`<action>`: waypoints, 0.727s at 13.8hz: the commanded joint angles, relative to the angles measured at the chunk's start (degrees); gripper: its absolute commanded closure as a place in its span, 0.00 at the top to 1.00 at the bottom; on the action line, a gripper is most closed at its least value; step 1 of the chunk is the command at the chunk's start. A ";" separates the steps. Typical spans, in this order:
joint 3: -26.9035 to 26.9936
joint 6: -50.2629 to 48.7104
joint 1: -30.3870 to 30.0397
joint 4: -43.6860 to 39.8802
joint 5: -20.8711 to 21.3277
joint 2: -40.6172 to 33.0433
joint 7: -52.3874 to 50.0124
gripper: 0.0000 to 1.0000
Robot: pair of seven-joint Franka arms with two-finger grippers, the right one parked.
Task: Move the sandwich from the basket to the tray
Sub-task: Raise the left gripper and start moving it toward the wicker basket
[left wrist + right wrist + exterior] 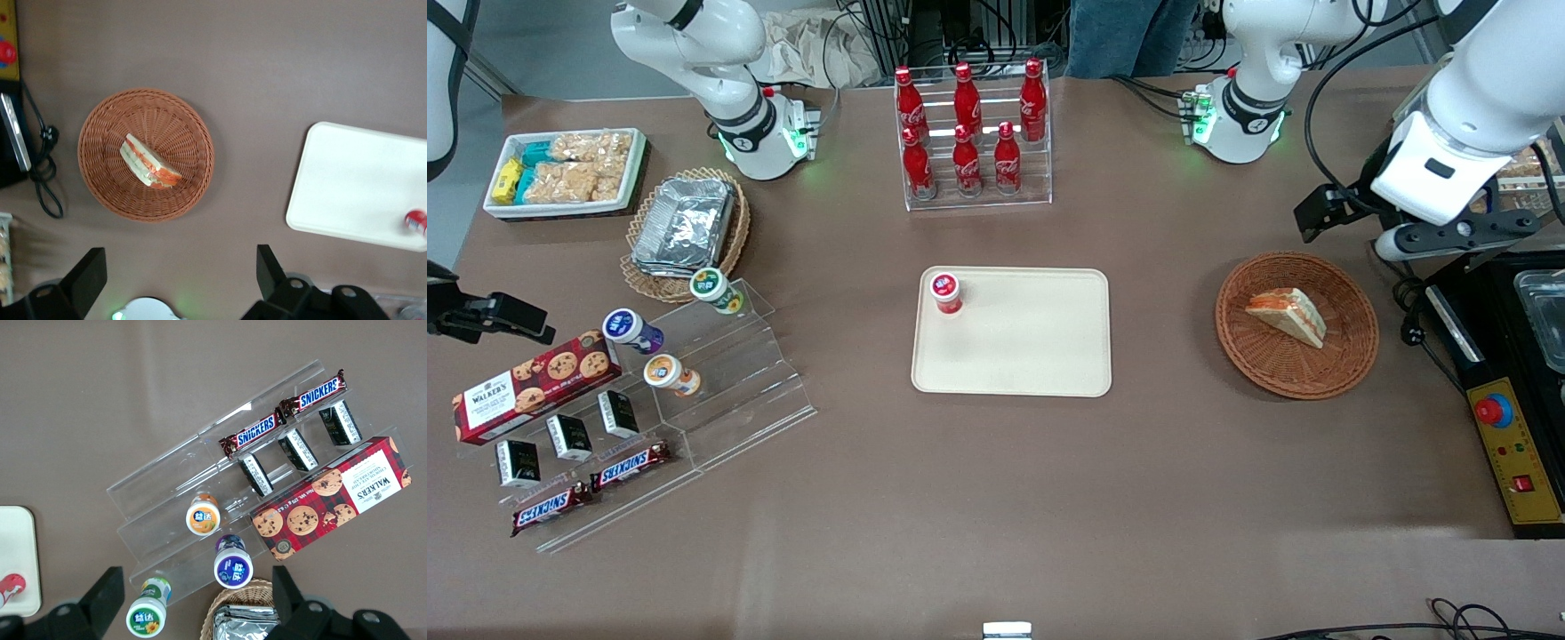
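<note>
The sandwich (pixel 1288 316) (pixel 150 162), a white wedge with orange and green filling, lies in the round reddish-brown basket (pixel 1280 366) (pixel 107 175). The cream tray (pixel 1032 351) (pixel 360 187) lies flat at the table's middle, beside the basket toward the parked arm's end. My gripper (pixel 1327 213) (pixel 180 273) hangs high above the table, a little farther from the front camera than the basket. It is open and holds nothing, and it touches neither the sandwich nor the basket.
A small red-capped bottle (pixel 946 293) (pixel 417 221) stands on a tray corner. A rack of cola bottles (pixel 971 133) stands farther back. A yellow control box (pixel 1507 444) and black appliance (pixel 1494 302) sit beside the basket. Snack shelves (pixel 694 391) lie toward the parked arm's end.
</note>
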State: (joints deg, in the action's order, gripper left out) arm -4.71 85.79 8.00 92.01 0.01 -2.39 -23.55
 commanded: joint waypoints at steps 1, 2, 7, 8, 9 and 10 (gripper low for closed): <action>0.49 -0.53 -0.44 -0.69 -0.45 0.63 -9.37 1.00; 1.10 -0.18 -1.84 -0.43 -1.76 0.63 -13.15 1.00; 1.20 1.57 -6.50 4.65 -3.88 0.02 -28.55 1.00; 1.20 3.40 -7.81 7.54 -3.79 -1.20 -29.96 1.00; 1.20 5.68 -8.87 11.75 -3.79 -3.04 -30.59 1.00; 1.20 9.19 -9.75 16.49 -3.27 -4.97 -30.51 1.00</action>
State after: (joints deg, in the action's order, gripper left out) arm -3.12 89.64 0.19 99.19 -2.79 -2.23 -52.12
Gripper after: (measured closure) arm 0.000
